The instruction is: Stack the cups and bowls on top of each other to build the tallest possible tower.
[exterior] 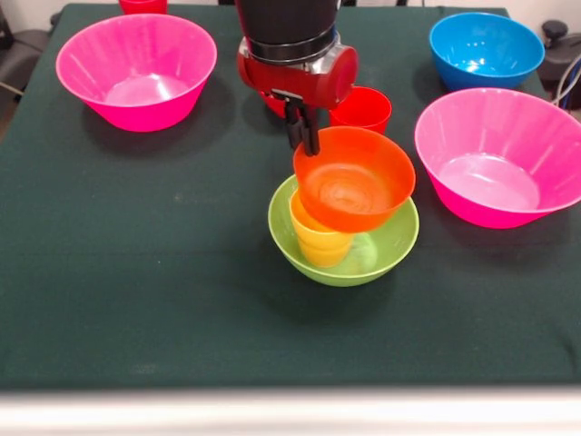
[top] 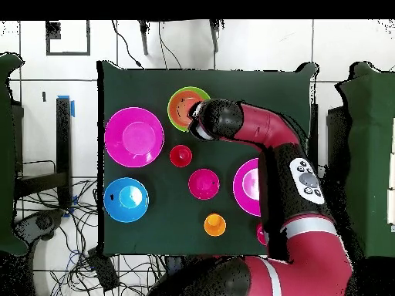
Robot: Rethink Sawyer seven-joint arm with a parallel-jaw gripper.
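Lime-green bowl [exterior: 345, 259] nearest, holding yellow cup [exterior: 320, 238] half hidden beneath tilted orange bowl [exterior: 354, 178]; bowl rim pinched at ten o'clock by closed gripper [exterior: 304, 136]; red cup [exterior: 366, 108] partly occluded behind.

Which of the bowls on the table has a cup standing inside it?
The lime-green bowl near the table's middle: a yellow cup stands in it under the orange bowl. The pink and blue bowls hold no cup.

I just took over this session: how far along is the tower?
Done: a yellow cup stands in the lime-green bowl. In hand: the gripper pinches the orange bowl by its rim, tilted over the cup. Left: the other bowls and cups.
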